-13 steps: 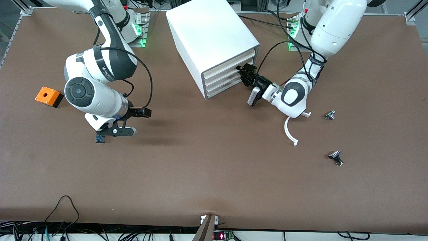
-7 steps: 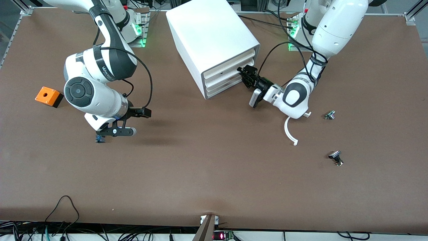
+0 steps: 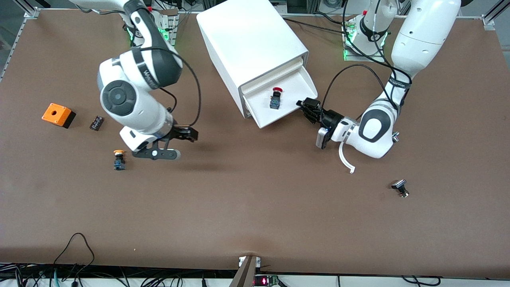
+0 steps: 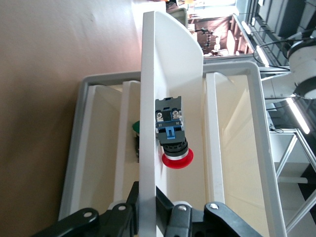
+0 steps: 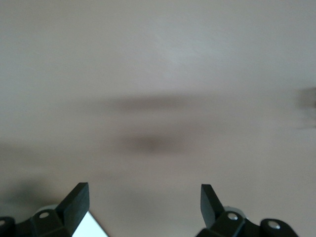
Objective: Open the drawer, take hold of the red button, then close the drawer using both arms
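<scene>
The white cabinet stands at the table's robot side, mid-table. One drawer is pulled out, and the red-capped button lies in it on its side. My left gripper is shut on the drawer's front wall at the corner toward the left arm's end. In the left wrist view the fingers pinch that wall, with my left gripper close to the button. My right gripper is open and empty over bare table; it also shows in the right wrist view.
An orange-capped button, a small black part and the orange box lie toward the right arm's end. A white curved strip and a black knob lie toward the left arm's end. A green-capped item sits in another drawer.
My left gripper has pulled the drawer out toward the front camera, uncovering the red button. My right arm has shifted toward the cabinet, uncovering the orange-capped button and the small black part.
</scene>
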`<state>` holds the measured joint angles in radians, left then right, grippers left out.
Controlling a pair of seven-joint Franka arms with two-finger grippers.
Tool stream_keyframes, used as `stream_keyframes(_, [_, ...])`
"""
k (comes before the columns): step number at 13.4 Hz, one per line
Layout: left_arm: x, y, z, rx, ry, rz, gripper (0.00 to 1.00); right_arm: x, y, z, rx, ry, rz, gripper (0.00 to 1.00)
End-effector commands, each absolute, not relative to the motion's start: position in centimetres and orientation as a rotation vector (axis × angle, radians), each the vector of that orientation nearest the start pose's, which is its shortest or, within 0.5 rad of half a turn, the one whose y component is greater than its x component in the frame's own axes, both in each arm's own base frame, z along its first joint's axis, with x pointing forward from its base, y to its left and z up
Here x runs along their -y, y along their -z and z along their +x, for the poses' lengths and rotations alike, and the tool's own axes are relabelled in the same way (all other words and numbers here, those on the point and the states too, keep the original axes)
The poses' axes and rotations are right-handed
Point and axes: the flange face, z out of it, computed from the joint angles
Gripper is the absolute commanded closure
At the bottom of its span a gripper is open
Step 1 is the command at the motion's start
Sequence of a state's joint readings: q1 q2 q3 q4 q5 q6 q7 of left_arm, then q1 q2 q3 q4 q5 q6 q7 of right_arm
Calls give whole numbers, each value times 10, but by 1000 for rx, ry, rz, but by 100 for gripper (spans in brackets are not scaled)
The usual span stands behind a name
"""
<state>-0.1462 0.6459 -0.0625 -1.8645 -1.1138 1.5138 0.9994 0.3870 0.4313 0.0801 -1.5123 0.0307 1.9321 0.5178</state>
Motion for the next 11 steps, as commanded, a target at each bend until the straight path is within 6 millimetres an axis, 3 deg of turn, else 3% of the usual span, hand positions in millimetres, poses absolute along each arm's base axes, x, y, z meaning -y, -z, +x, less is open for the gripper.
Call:
stream_keyframes(1, [205,-175,553,523,422,1724,100,-354,-422,610,-129,89,-3023,0])
stream_keyframes(2, [205,-175,554,522,421,1725,100,-364,-418,612,-151,102,-3008,0])
stream_keyframes(3, [205,-176,554,526,420,1725,62,-383,-422,612,-177,120,-2990,0])
stream_keyframes(4, [204,-173,552,538,414,1719,3,-402,-428,612,-212,135,-2970,0])
stream_keyframes(7, [182,-182,562,558,400,1748,0,-461,-431,596,-232,162,-2925,0])
stream_keyframes(9, [177,-207,572,590,427,1737,0,-495,-435,577,-244,171,-2908,0])
stream_keyframes(11, [162,-237,578,542,561,1808,0,-529,-432,551,-294,164,-2902,0])
